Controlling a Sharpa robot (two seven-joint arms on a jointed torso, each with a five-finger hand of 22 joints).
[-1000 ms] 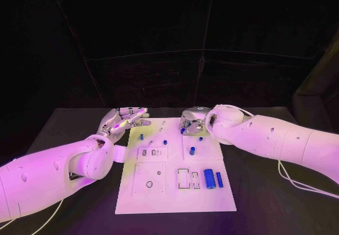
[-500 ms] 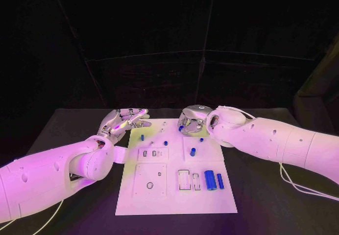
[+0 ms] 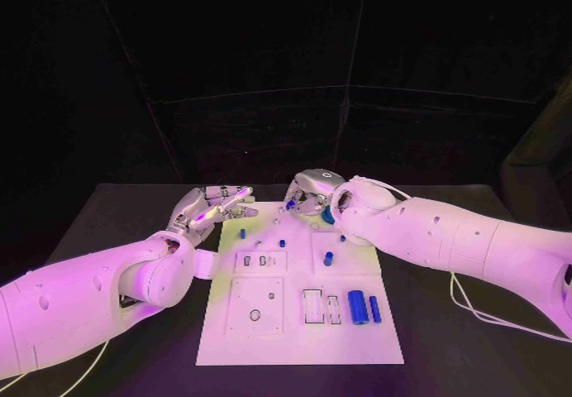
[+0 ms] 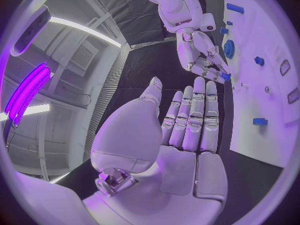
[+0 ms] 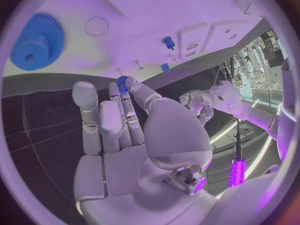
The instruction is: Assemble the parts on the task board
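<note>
In the head view, the right hand (image 3: pixel 310 195) sits at the upper middle of the frame, and its fingertips are lost against the far edge of the board (image 3: pixel 298 331); whatever they pinch is too small to tell there. The right forearm covers the board's upper right corner. The left hand (image 3: pixel 210 206), left of centre, overlaps the board's upper left edge. In the right wrist view a small gear (image 5: pixel 122 82) shows at the fingertips, mostly hidden by them, and the large gear (image 5: pixel 35 41) is cut by the circle's left rim.
</note>
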